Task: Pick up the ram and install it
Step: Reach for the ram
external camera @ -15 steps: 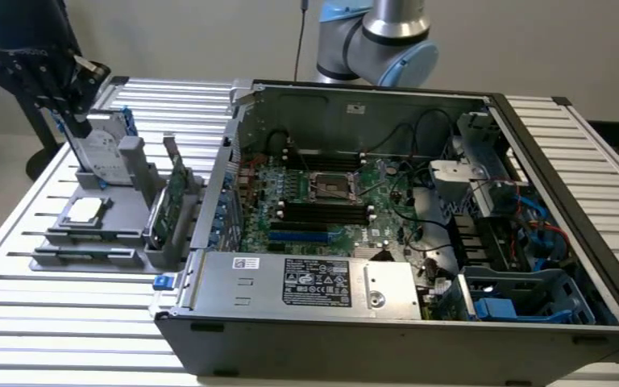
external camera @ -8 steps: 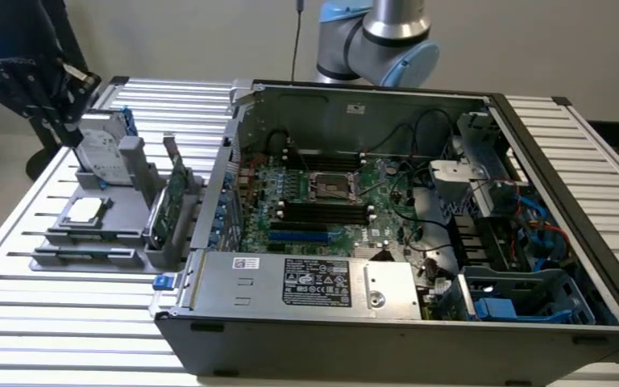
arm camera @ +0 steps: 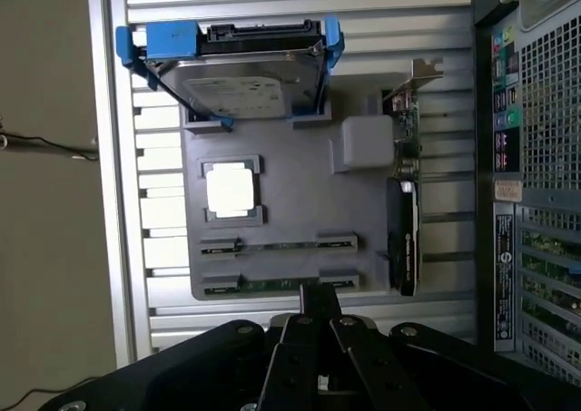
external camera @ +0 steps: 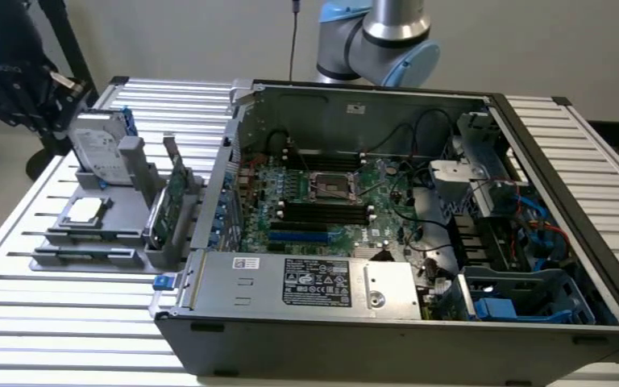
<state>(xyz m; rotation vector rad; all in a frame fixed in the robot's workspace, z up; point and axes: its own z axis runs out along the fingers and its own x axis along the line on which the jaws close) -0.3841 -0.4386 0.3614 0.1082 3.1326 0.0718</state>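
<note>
Wrist view: the fingers (arm camera: 318, 295) are seen pressed together with nothing held, black tips hanging over the edge of a gray tray (arm camera: 290, 211). The ram (arm camera: 272, 285) is seated on edge in the tray row nearest the fingers, beneath the tips; contact cannot be told. A second thin stick (arm camera: 277, 245) is held in the next row. Beyond that a cpu (arm camera: 230, 191) is laid flat in its frame and a white block (arm camera: 368, 143) is stood near it. A hard drive (arm camera: 241, 84) with blue rails is propped at the tray end farthest from the fingers. A green card (arm camera: 405, 202) with a dark cooler is stood on edge along the tray side nearest the case (arm camera: 531, 202), whose perforated back panel and ports are shown. The tray is set on a slatted metal surface (arm camera: 145, 248).

Exterior view: the arm (external camera: 380, 40) is seen behind the case, above its back wall. The case is laid on its side with the lid off. The motherboard (external camera: 331, 201) is exposed, with a cpu socket (external camera: 329, 185) and dark memory slots (external camera: 321, 216) beside it. A labelled power supply (external camera: 299, 282) is seen along the near wall, and blue drive bays (external camera: 525, 302) sit at the exterior view's right. The tray is placed just beside the case, at the exterior view's left. The ram is not yet installed.
</note>
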